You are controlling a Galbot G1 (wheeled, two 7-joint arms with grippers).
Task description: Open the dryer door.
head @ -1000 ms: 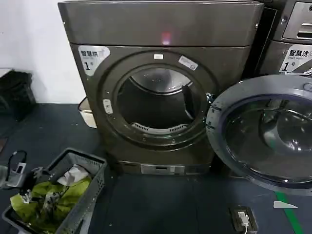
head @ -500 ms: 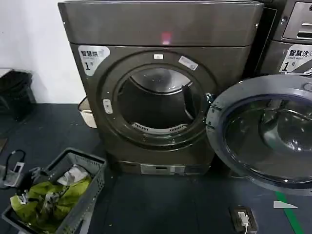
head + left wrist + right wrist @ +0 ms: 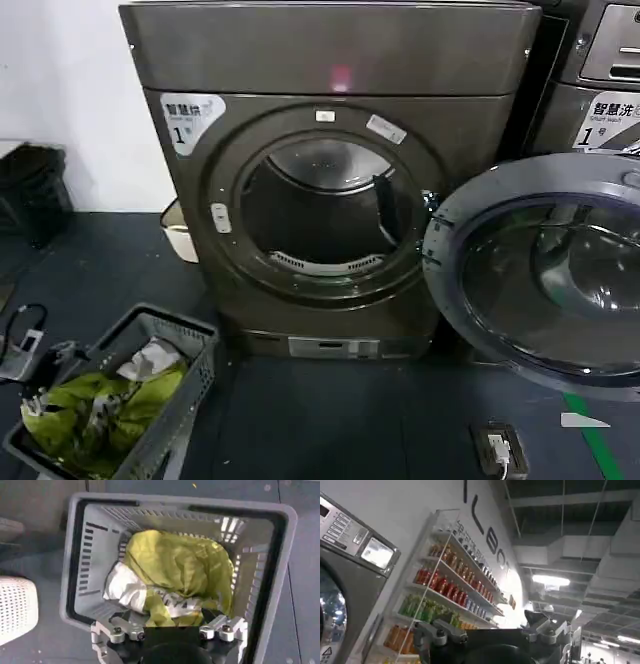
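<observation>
**Dryer door standing wide open, both arms off it**

The dryer point(image 3: 330, 180) is filling the middle of the head view, its drum mouth gaping dark and bare. The dryer door point(image 3: 545, 275) is hanging swung out to the robot's right of the opening, grey plastic inner side and tinted glass facing the camera, so the opening looks done. It is looking like a heavy, rigid piece riding on a hinge; the glass is probably slick and worth sparing, so the grey rim on the side away from the hinge would be the place to take hold. At the lower left a grey laundry basket point(image 3: 185, 385) is sitting on the floor with yellow-green cloth point(image 3: 185, 570) inside. The left gripper point(image 3: 172, 630) is hovering just above that cloth, fingers parted and holding nothing. The right gripper point(image 3: 495, 635) is pointing up toward ceiling and shelves, gaping apart and empty.
</observation>
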